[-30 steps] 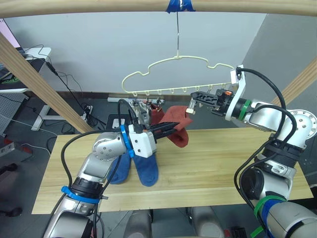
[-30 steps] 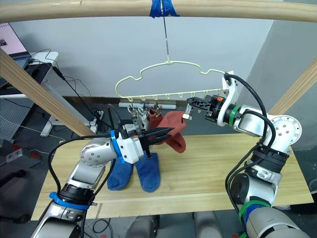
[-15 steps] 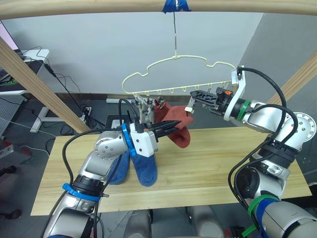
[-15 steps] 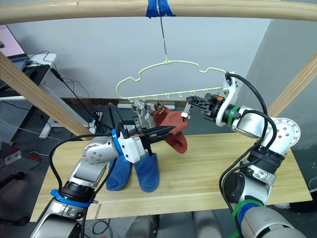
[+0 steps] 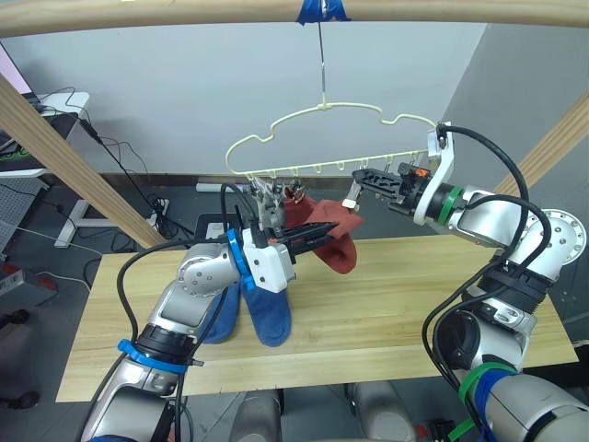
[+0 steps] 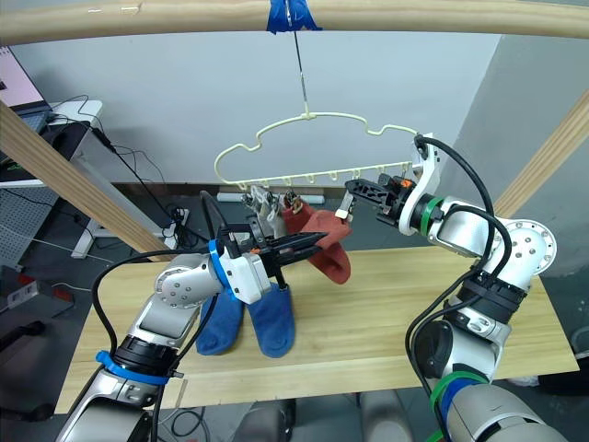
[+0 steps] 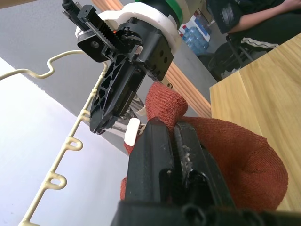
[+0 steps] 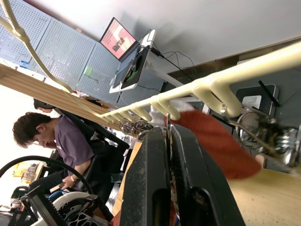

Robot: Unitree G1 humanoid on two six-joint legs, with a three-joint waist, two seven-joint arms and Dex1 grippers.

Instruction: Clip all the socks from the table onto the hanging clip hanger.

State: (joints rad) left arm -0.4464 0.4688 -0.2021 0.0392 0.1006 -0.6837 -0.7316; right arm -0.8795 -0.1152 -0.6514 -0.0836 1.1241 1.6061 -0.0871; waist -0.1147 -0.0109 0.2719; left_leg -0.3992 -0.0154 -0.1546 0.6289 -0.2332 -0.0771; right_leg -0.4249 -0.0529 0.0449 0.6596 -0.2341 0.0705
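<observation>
Left gripper [image 5: 317, 237] is pinched on a rust-red sock [image 5: 331, 241], lifted just beneath the clip hanger [image 5: 322, 138]. Its long axis slants, cuff up toward the hanger's clips, toe drooping toward the table [image 5: 386, 313]. Right gripper [image 5: 362, 177] is pressed onto a clip [image 5: 352, 203] under the hanger. Judged step: clipping; next, open the right gripper to let the clip shut on the cuff. Two blue socks [image 5: 258, 313] lie below the hanger.

Two blue socks [image 5: 253, 308], two rust-red socks, and grey socks on the hanger

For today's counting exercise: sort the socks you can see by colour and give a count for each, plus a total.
Blue socks: 2, lying on the table.
Rust-red socks: 2, one already clipped, one held up by the left gripper at the clip hanger.
Grey socks: at least 2, hanging on the hanger.
Total: at least 6
</observation>
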